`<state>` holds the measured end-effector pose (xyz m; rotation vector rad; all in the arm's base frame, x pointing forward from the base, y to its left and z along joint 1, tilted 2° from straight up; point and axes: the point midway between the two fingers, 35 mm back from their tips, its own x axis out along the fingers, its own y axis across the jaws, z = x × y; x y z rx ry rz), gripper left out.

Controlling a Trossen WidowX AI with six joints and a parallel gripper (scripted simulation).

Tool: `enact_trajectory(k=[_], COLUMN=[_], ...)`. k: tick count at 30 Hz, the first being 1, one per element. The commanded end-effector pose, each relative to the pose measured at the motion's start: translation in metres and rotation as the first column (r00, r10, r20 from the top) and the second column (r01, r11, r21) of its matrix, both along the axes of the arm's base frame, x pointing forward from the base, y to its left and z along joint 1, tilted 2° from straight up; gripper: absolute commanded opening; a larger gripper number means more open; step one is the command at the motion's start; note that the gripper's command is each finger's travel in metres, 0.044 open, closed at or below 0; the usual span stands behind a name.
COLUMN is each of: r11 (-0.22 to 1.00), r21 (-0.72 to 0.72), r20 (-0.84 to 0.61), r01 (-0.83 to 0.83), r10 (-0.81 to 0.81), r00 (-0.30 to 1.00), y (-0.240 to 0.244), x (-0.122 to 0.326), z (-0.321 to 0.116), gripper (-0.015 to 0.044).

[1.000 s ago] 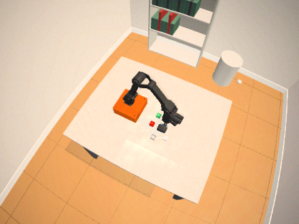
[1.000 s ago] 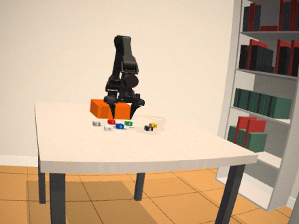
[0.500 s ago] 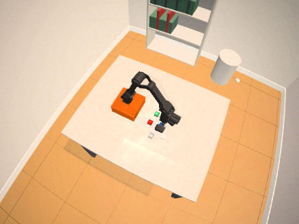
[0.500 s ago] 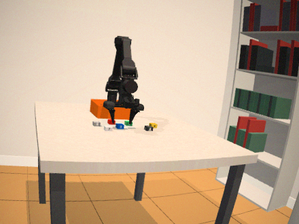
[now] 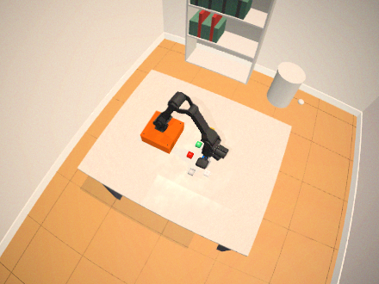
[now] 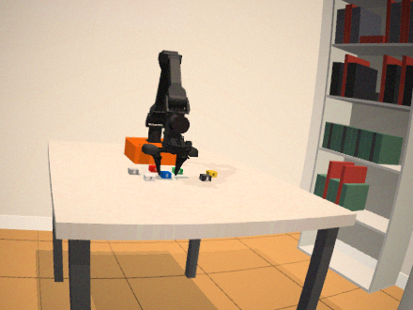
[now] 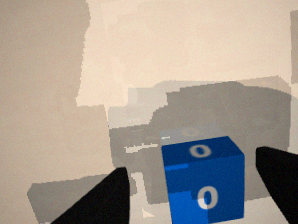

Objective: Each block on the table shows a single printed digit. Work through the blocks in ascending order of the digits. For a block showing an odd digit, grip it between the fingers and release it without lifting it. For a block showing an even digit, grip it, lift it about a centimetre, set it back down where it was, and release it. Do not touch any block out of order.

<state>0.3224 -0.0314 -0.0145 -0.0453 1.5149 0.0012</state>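
Note:
A blue block (image 5: 205, 157) (image 6: 165, 175) (image 7: 205, 175) showing 0 stands on the table. My gripper (image 5: 206, 157) (image 6: 168, 175) (image 7: 192, 167) is open and low around it, one finger on each side, with a gap beside each finger in the wrist view. A red block (image 5: 189, 155) (image 6: 153, 168), a green block (image 5: 198, 144) (image 6: 177, 170), a grey block (image 5: 191, 171) (image 6: 133, 171) and a white block (image 5: 207, 173) (image 6: 149, 177) stand nearby. A yellow block (image 5: 212, 129) (image 6: 212, 173) and a black block (image 6: 206, 177) stand farther off. Their digits are too small to read.
The orange box (image 5: 161, 134) (image 6: 135, 151) under the arm's base stands on the table (image 5: 125, 151) (image 6: 117, 202). A bookshelf (image 5: 221, 64) (image 6: 324, 127) and a white cylinder (image 5: 286, 86) stand beyond the table.

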Motion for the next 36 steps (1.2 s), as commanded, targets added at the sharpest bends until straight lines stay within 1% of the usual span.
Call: enact_trajectory(k=[1, 2, 18, 28, 36], r11=[1.0, 1.0, 1.0, 1.0, 1.0], r21=[-0.002, -0.002, -0.002, -0.002, -0.002], r20=[-0.001, -0.001, -0.001, -0.001, -0.001], r01=[-0.006, -0.006, -0.006, -0.006, -0.006], r10=[0.006, 0.006, 0.006, 0.006, 0.006], r00=[1.0, 1.0, 1.0, 1.0, 1.0], y=[0.0, 0.0, 0.0, 0.0, 0.0], x=[0.0, 0.0, 0.0, -0.001, -0.001], z=[-0.001, -0.001, -0.001, 0.013, 0.014], gripper=[0.0138, 0.012, 0.012, 0.012, 0.012])
